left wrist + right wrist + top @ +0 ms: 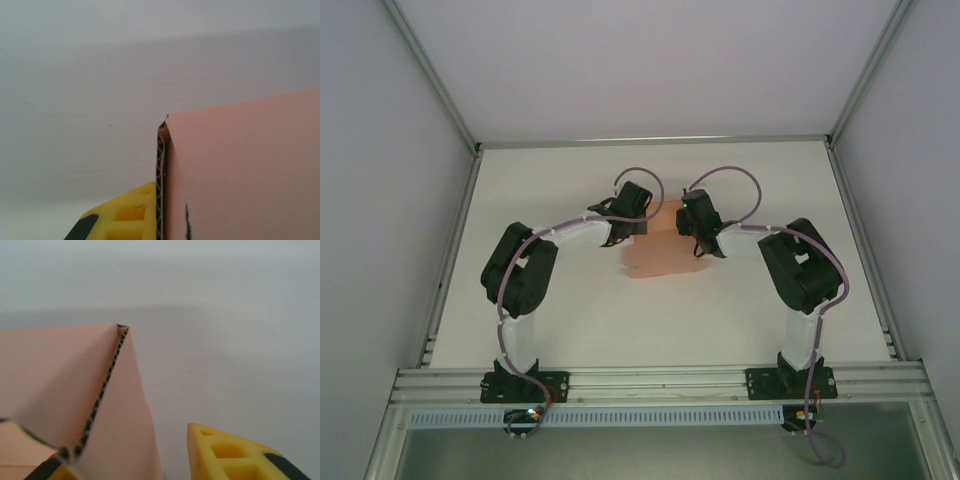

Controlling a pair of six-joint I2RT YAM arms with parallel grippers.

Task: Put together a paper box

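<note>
**Pink box partly folded, resting on the table between two arms**

Pink is the colour of the thin, wavy-edged card paper box [655, 258], and it sits in the middle of the table between the two arms.

On the left, the left gripper [638, 222] is squeezed tight on one side of the paper box. In the left wrist view, the card presses flat against its yellow finger [125, 215].

On the right, the right gripper [692, 232] has its jaws a little apart. One yellow fingertip [235, 455] stands clear of the card with a gap, so it is not holding on.

I think the job is part done. Some sides are bent up and meet at a corner, but I cannot tell if the flaps are tucked in. More folding and closing looks to be left.

The flat white table [570, 330] is smooth and bare around the paper box. Plain grey walls [380, 200] stand on the left, back and right. A silver metal rail [660, 380] runs along the near edge.
</note>
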